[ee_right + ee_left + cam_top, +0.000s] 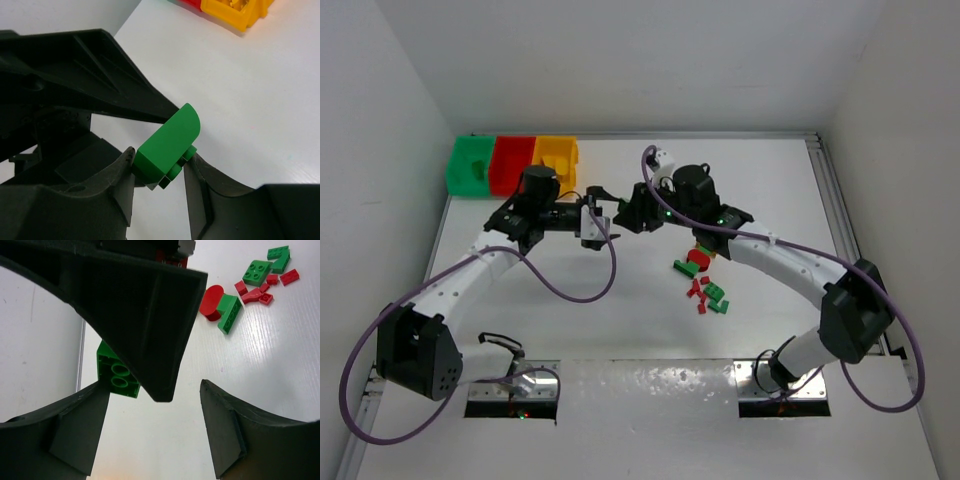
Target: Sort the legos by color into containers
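Above a white tabletop (650, 335) boxed by white walls (620, 60), the right fingers (197, 200) pinch a green lego (167, 145) (curved top). The left fingers (225, 425) gape wide.

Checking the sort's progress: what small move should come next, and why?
Probably line the left gripper up with the brick and close it to take the brick over: it stands open around the right gripper, which is shut on the green brick; the left arm is the one near the green bin.
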Controlling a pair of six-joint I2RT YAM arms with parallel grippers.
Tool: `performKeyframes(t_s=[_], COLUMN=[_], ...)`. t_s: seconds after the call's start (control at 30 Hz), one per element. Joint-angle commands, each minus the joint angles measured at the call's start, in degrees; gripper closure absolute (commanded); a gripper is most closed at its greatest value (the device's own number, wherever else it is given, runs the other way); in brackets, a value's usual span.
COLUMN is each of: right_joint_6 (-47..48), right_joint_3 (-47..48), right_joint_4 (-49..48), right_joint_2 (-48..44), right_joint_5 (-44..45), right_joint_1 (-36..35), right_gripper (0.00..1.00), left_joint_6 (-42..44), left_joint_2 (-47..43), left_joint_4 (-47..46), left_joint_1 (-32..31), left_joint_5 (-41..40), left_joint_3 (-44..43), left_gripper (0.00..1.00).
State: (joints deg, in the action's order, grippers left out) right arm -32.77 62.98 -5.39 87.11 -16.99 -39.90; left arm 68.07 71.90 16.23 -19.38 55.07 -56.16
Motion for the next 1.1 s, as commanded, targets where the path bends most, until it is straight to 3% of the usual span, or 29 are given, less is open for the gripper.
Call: performKeyframes(t_s=[0.0, 0.3, 0.43, 0.53, 0.63, 0.73, 0.83, 1.07], right_joint_6=[5.2, 9.8, 16.3, 23.2, 29.1, 33.2, 38.0, 41.7], right_joint_3=[-0.9, -2.5, -6.9, -9.1, -7.4, -4.7, -3.7, -0.2], right_joint_4=[2.5, 2.8, -0.4, -1.2, 3.0, 9.0, 12.2, 13.1], right_joint_2=[-3.4, -3.9, -5.7, -7.6, -7.8, -7.0, -6.1, -3.5], right_joint_5=[0.5, -0.1, -4.8, -6.5, -9.3, -11.3, -13.3, -15.2], right_joint_1=[-1.3, -1.2, -1.2, -1.1, -0.8, -0.3, -0.3, -0.2], right_gripper=[1.0, 1.0, 1.0, 1.0, 1.0, 1.0, 1.0, 1.0], left_joint_6=[3.6, 3.5, 0.9, 4.9, 11.3, 10.5, 7.8, 8.8], left_joint_2=[-1.6, -1.8, -1.8, -1.8, -1.6, -1.6, -1.6, 1.4], left_joint_4=[-1.8, -1.7, -1.4, 3.9, 13.7, 14.0, 12.4, 14.5], left_joint_1=[-0.7, -0.7, -0.7, -0.7, -0.7, -0.7, -0.7, -1.3], left_joint_5=[-0.5, -1.5, -1.3, 2.1, 5.5, 4.8, 4.4, 11.4], left_joint_3=[-1.1, -0.4, -1.3, -2.8, -3.5, -3.3, -3.3, -2.6], left_gripper=[0.29, 0.29, 0.29, 0.29, 0.3, 0.33, 0.43, 0.41])
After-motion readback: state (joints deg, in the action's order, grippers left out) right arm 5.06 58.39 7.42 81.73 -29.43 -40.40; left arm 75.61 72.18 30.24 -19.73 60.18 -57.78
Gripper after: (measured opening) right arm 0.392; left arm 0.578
